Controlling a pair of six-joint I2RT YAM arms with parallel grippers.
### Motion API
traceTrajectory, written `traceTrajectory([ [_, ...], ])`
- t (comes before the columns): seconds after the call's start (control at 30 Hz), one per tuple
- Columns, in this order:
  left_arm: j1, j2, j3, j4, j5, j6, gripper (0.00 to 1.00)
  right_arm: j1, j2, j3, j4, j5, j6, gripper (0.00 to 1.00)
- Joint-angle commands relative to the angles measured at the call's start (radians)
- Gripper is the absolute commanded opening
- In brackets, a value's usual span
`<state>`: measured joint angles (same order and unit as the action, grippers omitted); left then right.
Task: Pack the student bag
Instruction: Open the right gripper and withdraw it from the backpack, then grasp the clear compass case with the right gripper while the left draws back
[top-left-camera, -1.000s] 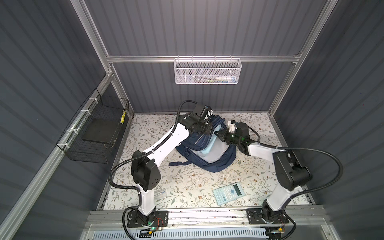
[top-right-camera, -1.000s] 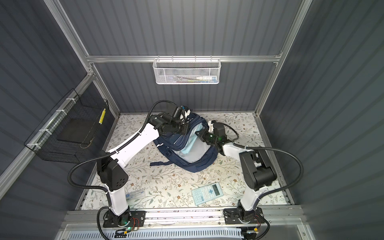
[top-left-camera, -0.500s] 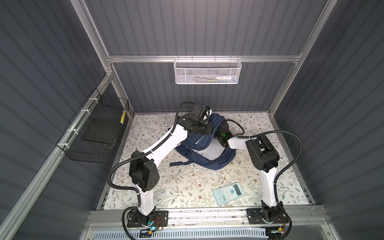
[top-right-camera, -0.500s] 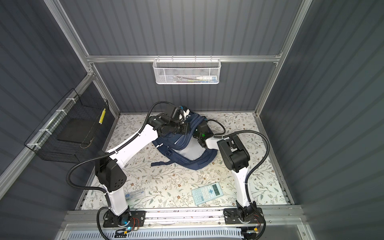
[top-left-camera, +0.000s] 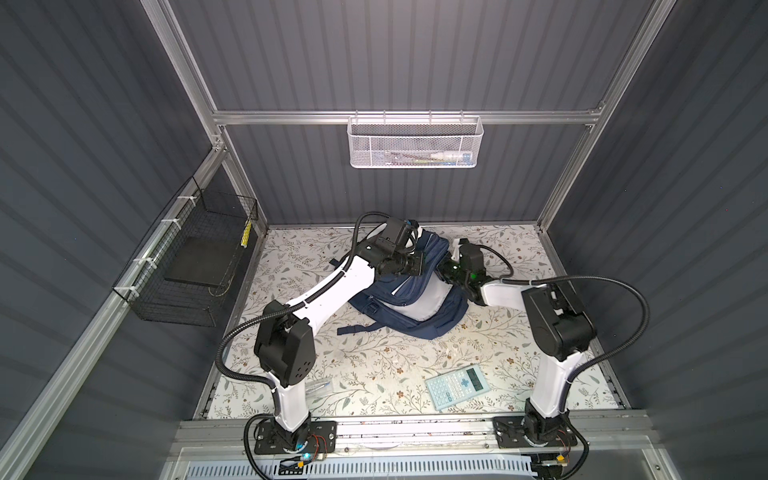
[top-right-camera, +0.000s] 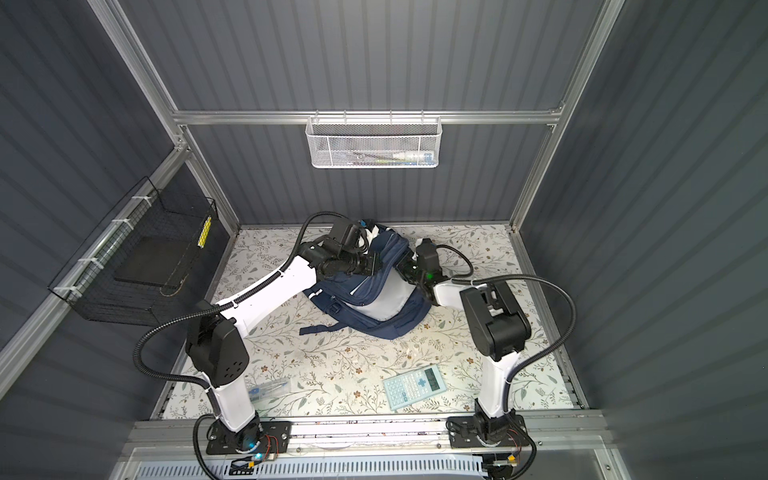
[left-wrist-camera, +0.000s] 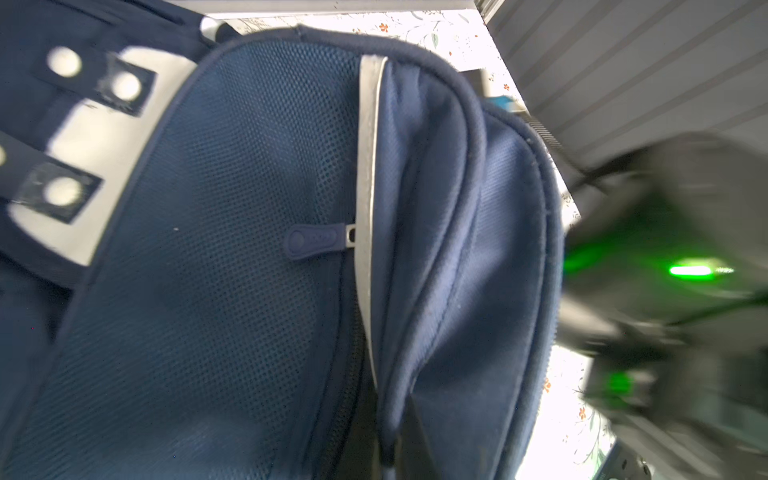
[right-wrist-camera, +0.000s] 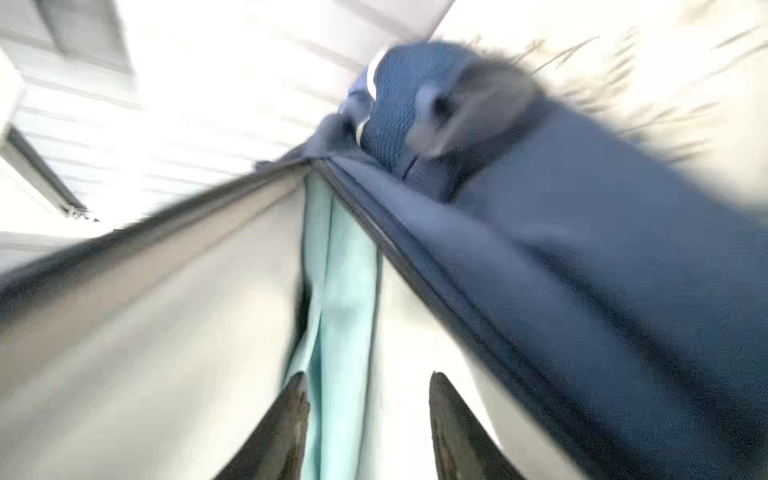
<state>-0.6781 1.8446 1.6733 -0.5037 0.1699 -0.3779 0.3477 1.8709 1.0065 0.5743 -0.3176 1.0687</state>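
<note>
**Right gripper** (right-wrist-camera: 368, 374): your right wrist view is blurred by motion. The two dark fingers (right-wrist-camera: 295, 411) stand parted and grip nothing. A pale teal sheet (right-wrist-camera: 345, 291) runs just beside one finger and clear of the other, between the pale inner walls of the student bag (right-wrist-camera: 623, 270). In both top views you find this gripper at the bag's right edge, reaching in from the right.

**Left gripper** (top-left-camera: 420, 264): the jaws are clamped tight on navy fabric at the bag's raised top. In your left wrist view the folds gather toward the gripper, and the fingers themselves are hard to make out. A navy zip pull (left-wrist-camera: 316, 241) lies on the mesh panel beside a white stripe (left-wrist-camera: 368, 208).

**Student bag**: it lies at the far middle of the floral table (top-left-camera: 374, 365), between the two grippers. One strap (top-left-camera: 357, 328) trails toward the near left.

**Surroundings**: a pale blue calculator (top-left-camera: 455, 386) lies near right, well apart from the bag. A clear case (top-right-camera: 268, 388) lies near left, by the left arm's base. A white mesh basket (top-left-camera: 415, 141) hangs on the far wall and a black wire basket (top-left-camera: 195, 270) on the left wall.
</note>
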Motion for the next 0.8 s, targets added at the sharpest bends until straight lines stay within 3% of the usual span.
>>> traceTrajectory([
  [0.0,0.008,0.023,-0.032,0.02,-0.02,-0.029,0.05,-0.015,-0.134,-0.113,-0.13,-0.049,-0.117,0.49],
  [0.2,0.008,0.013,-0.11,0.053,-0.021,-0.064,0.16,-0.026,-0.521,-0.327,-0.425,0.102,-0.323,0.54],
  [0.27,0.008,0.007,-0.126,0.06,-0.011,-0.071,0.29,-0.026,-0.636,-0.349,-0.549,0.152,-0.384,0.57],
  [0.33,0.008,-0.008,-0.141,0.06,-0.014,-0.077,0.49,-0.024,-0.718,-0.357,-0.638,0.167,-0.427,0.6],
  [0.43,0.008,-0.056,-0.174,0.05,-0.024,-0.087,0.64,0.004,-0.813,-0.36,-0.721,0.145,-0.502,0.67],
  [0.6,0.014,-0.213,-0.311,0.017,-0.074,-0.102,0.98,0.156,-0.823,-0.302,-0.803,0.13,-0.727,0.78],
  [0.77,0.065,-0.384,-0.477,-0.016,-0.106,-0.124,1.0,0.322,-0.698,-0.213,-0.775,0.091,-0.894,0.78],
])
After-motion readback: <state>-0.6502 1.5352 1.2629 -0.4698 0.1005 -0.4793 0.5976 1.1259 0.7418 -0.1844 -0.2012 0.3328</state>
